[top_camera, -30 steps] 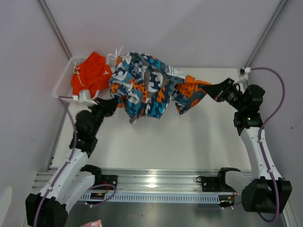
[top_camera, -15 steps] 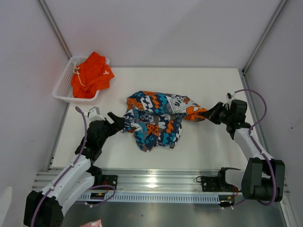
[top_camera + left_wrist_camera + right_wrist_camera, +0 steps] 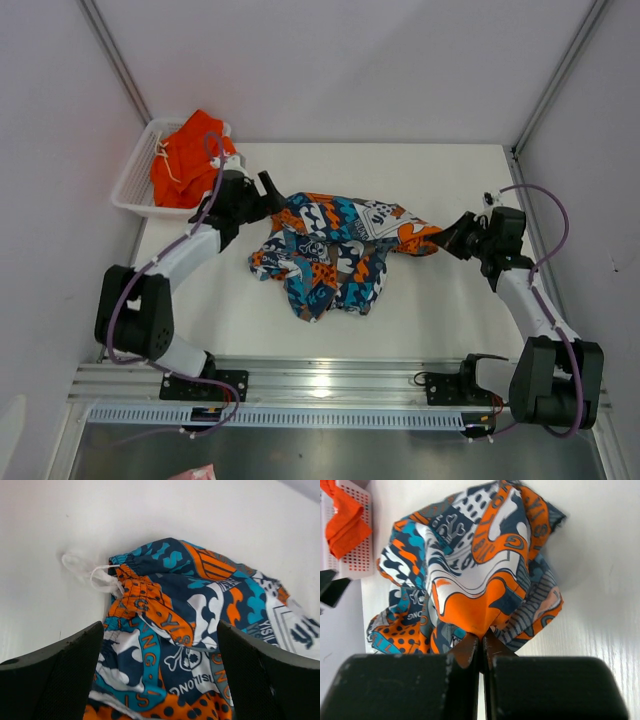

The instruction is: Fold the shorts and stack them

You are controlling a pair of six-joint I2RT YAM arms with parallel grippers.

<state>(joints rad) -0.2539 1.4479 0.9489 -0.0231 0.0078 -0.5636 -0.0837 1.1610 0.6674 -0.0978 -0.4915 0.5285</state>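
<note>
The printed shorts lie crumpled in the middle of the table. The right gripper has its fingers pressed together on an orange fold at the right end of the cloth, seen close in the right wrist view. The left gripper sits at the far left corner of the shorts with its fingers spread wide and holding nothing, above the gathered waistband and its white drawstring. The orange shorts lie bunched in the white basket at the far left corner.
</note>
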